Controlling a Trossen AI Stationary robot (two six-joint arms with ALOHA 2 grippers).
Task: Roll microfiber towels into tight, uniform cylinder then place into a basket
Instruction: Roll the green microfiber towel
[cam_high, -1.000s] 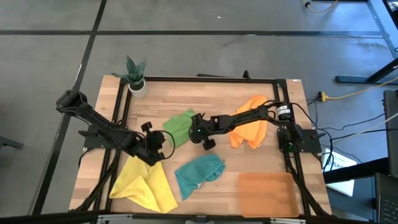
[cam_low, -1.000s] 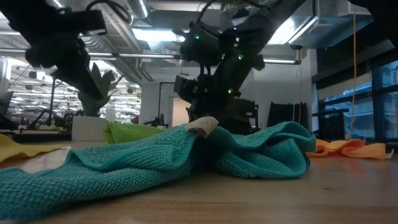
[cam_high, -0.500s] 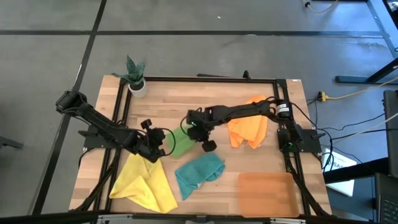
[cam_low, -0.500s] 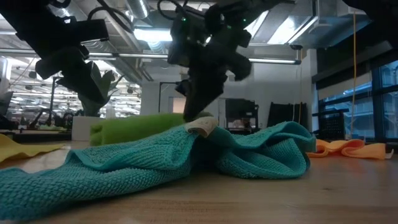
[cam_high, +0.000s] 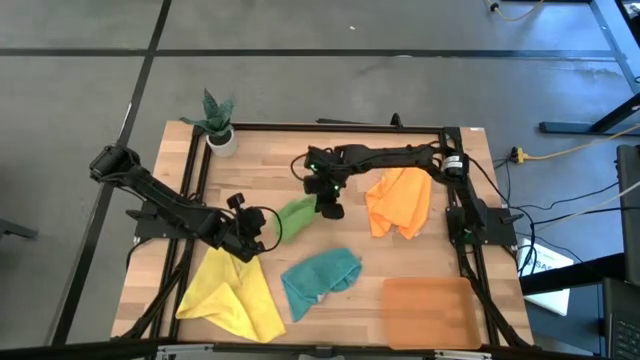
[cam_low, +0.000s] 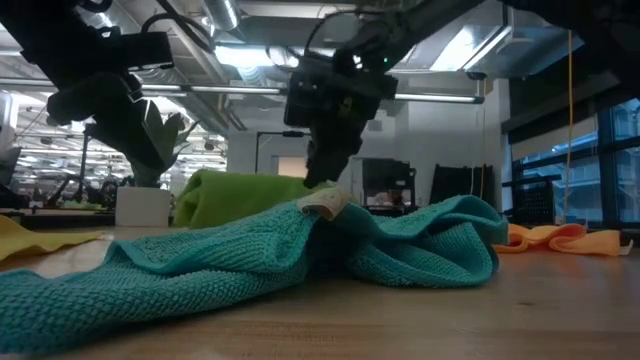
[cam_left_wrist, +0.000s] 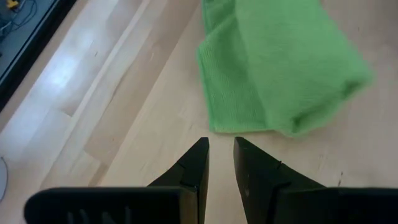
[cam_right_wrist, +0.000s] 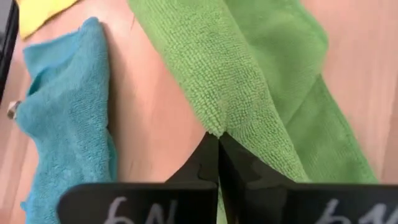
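Observation:
The green towel (cam_high: 296, 215) lies as a folded strip mid-table, between my two grippers. My right gripper (cam_high: 328, 204) is shut on its far-right end, and that end shows raised in the low view (cam_low: 240, 195). My left gripper (cam_left_wrist: 221, 148) is slightly open and empty. It stands just off the towel's near-left end (cam_left_wrist: 280, 68) without touching it. The teal towel (cam_high: 320, 280) is bunched at the front middle, the yellow towel (cam_high: 230, 298) lies at the front left, and the orange towel (cam_high: 400, 202) lies at the right. The orange-brown basket (cam_high: 428, 312) stands at the front right. My right gripper pinches a raised fold of the green towel (cam_right_wrist: 214, 127) between its two fingers, with several layers in the hold. The fingers come from above, slanting down. The held end is raised, and the rest slopes down slack onto the table toward my left gripper.
A white plant pot (cam_high: 221, 138) stands at the far left corner. A black frame (cam_high: 330, 127) runs around the table's edges. Bare wood shows along the far side and between the teal towel and the basket.
My right gripper has closed in on the green towel and gone almost straight up with it. The towel's held end has risen and the towel is drawn into a longer strip, while its near-left end has stayed on the table. My left gripper has barely moved.

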